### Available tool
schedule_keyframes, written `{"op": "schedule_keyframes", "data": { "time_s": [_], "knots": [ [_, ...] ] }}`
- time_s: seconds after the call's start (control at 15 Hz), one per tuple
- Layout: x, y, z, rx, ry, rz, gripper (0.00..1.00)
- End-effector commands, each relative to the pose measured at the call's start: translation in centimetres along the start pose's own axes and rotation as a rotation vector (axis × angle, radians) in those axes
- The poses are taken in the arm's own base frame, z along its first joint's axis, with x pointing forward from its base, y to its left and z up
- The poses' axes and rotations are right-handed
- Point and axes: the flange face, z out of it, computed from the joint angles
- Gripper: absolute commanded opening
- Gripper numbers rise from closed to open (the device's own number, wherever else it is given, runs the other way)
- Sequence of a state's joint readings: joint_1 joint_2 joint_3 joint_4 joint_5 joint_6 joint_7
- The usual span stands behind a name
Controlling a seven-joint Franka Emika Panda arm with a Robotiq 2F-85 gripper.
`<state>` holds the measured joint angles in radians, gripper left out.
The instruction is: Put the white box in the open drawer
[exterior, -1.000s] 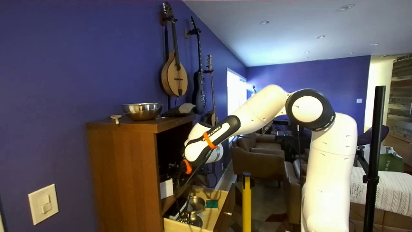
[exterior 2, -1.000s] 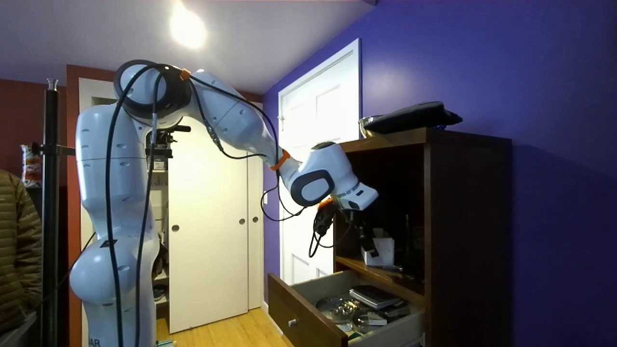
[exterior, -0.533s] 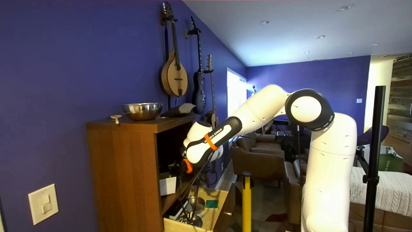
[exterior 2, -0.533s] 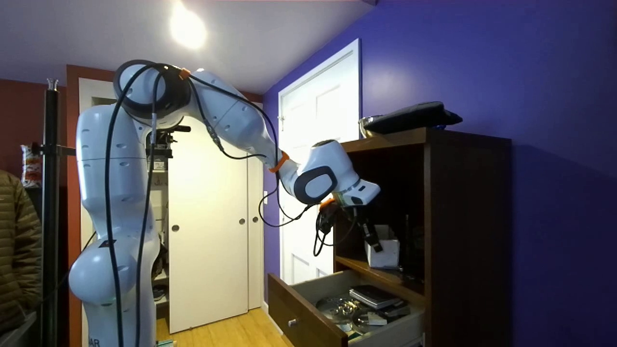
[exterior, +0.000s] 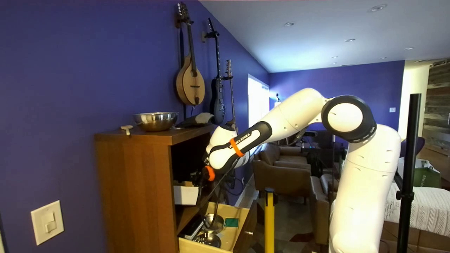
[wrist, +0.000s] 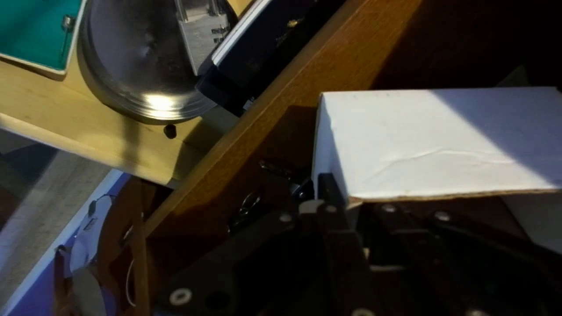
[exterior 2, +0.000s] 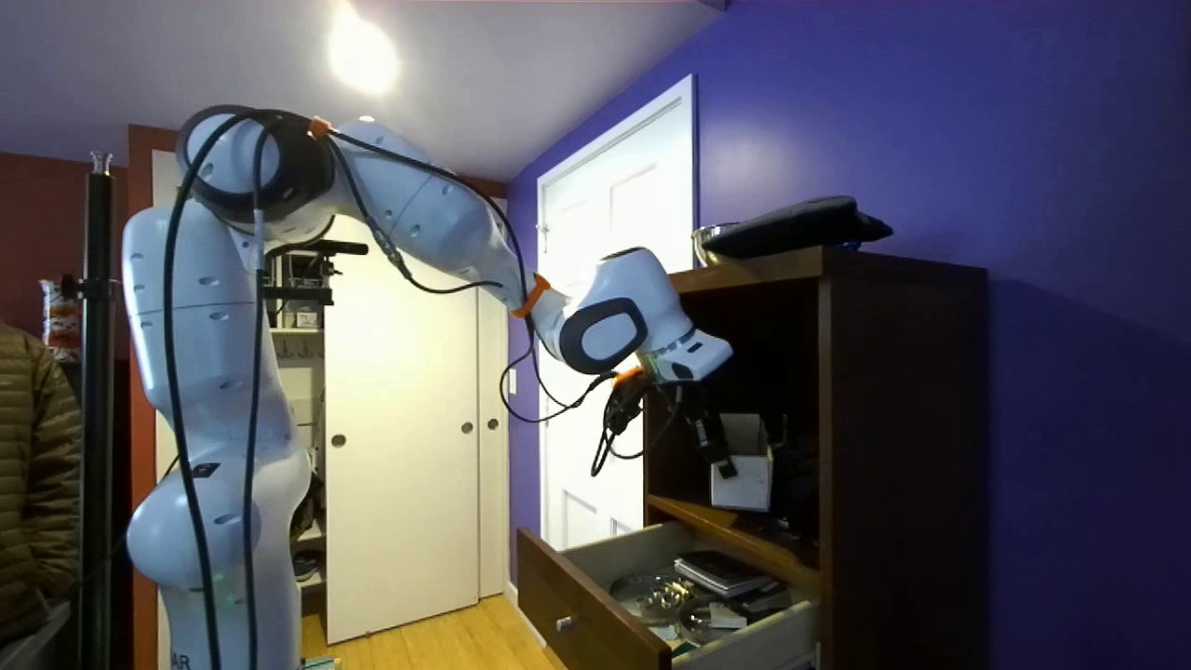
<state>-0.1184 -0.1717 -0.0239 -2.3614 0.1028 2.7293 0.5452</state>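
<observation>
Leftmost for me, the drawer, metal dishes and a black book in it, juts out at seven o'clock from the box. Next, the pincer is pinched narrow on one wall of the box, holding it just clear of the shelf at six o'clock. The cabinet's side stands at three o'clock.
</observation>
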Motion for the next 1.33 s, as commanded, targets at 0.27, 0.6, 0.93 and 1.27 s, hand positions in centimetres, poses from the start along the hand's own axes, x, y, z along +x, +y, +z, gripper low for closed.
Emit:
{"op": "schedule_keyframes", "data": {
  "time_s": [0.27, 0.6, 0.93, 1.27],
  "knots": [
    [-3.6, 2.2, -8.7, 0.105, -0.167, 0.070, 0.03],
    [-8.8, 3.6, -10.1, -0.089, -0.189, 0.267, 0.03],
    [-14.1, 4.9, -10.2, -0.230, -0.143, 0.488, 0.03],
    [-16.7, 6.7, -9.9, -0.314, -0.135, 0.599, 0.03]
  ]
}}
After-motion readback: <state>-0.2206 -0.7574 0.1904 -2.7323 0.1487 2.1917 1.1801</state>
